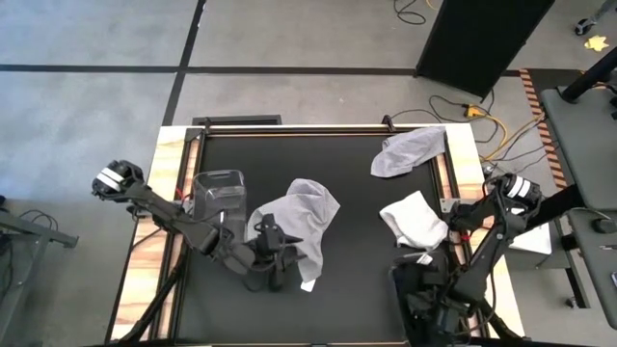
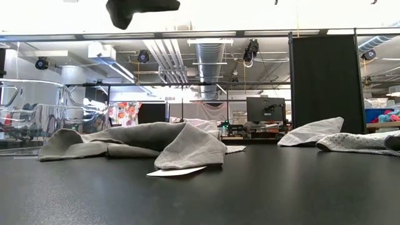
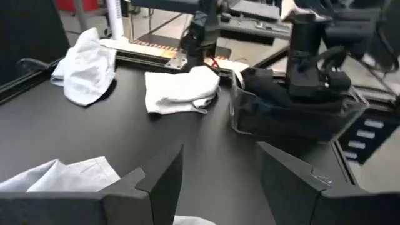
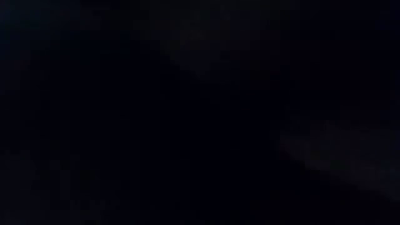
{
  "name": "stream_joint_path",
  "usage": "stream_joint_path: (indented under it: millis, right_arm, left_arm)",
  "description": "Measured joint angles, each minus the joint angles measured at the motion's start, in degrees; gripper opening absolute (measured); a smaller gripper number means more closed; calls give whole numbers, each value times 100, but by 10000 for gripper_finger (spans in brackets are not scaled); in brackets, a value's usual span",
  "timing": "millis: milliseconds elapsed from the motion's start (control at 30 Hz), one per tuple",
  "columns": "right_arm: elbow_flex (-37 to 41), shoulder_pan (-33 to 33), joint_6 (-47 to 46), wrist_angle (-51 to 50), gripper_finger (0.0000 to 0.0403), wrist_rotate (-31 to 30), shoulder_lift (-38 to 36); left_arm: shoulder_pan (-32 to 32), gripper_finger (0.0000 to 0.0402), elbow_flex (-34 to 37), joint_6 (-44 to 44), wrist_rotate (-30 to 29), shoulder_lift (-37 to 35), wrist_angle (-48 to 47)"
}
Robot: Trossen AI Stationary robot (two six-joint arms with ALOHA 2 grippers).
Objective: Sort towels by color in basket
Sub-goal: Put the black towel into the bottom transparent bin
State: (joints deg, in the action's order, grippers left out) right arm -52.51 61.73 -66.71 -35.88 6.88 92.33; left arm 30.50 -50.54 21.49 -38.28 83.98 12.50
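3 light grey towels lie on the black bench (image 1: 337, 164). The largest grey towel (image 1: 301, 220) is rumpled near the middle, with a small white tag (image 1: 308, 285) showing at its near edge; in the low view it makes a low mound (image 2: 144, 144) with the tag flat on the surface in front of it. A second, paler towel (image 1: 415, 220) lies folded toward the right side, well apart from the first. The third grey towel (image 1: 410, 152) sits at the far right corner, partly draped over the bench's edge.

A dark towel (image 3: 269, 90) lies bundled inside a clear basket (image 3: 294, 119) at the near right corner, and the right pincer (image 1: 424, 294) is down in that basket; its wrist view is black, so I cannot tell how its fingers stand or whether they hold the cloth.

The left pincer (image 1: 273, 253) hovers over the near edge of the largest grey towel. Its 2 fingers (image 3: 165, 181) stand well apart with only bare bench between them, holding nothing. A second clear basket (image 1: 218, 198) stands just left of the largest towel, beside the left arm, and shows as a glassy wall in the low view (image 2: 37, 115).
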Motion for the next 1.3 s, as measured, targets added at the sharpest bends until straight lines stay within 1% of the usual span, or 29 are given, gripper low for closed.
stream_joint_path:
  millis: [100, 233, 367, 467, 600, 633, 667, 767, 833, 900, 967, 1033, 1067, 1133, 1233, 1300]
  right_arm:
    - [-190, 4, -157, -258, 61, 100, -322]
    - [-693, 15, -421, -806, 62, 95, -949]
    - [-1073, 41, -545, -1474, 55, -234, -1364]
    - [-1357, 42, -435, -1960, 49, -888, -1616]
    - [-1415, 18, -332, -2265, 43, -1368, -1710]
    - [-1405, 13, -356, -2316, 43, -1401, -1724]
    - [-1403, 11, -389, -2347, 43, -1378, -1721]
    - [-1398, 13, -596, -2804, 43, -766, -1566]
    - [-1395, 16, -773, -3069, 43, -533, -1429]
    - [-1368, 12, -864, -3107, 45, -313, -1302]
    - [-1349, 9, -835, -3116, 55, 13, -1114]
    - [-1354, 13, -807, -3173, 75, 415, -989]
    - [-1398, 15, -831, -3288, 87, 500, -961]
    - [-1547, 12, -901, -3510, 113, 515, -947]
    - [-1970, 9, -983, -3928, 152, 471, -939]
    - [-2334, 15, -983, -4171, 172, 141, -950]
  left_arm:
    - [22, 185, -300, -79, -12, 128, -499]
    - [46, 185, -632, -8, -299, 286, -1014]
    - [60, 185, -755, 1, -317, 416, -1201]
    - [84, 185, -757, 26, -317, 467, -1227]
    - [97, 185, -705, 178, -316, 470, -1264]
    - [104, 185, -695, 198, -316, 470, -1267]
    - [121, 185, -692, 198, -316, 470, -1276]
    - [149, 185, -692, 198, -317, 470, -1275]
    - [160, 185, -690, 198, -315, 470, -1279]
    - [162, 185, -689, 198, -316, 470, -1275]
    - [162, 185, -689, 198, -317, 470, -1275]
    - [162, 185, -689, 198, -317, 470, -1271]
    - [162, 185, -689, 198, -317, 470, -1264]
    - [162, 185, -688, 198, -317, 470, -1260]
    - [162, 185, -685, 198, -317, 470, -1258]
    - [162, 185, -685, 198, -317, 470, -1254]
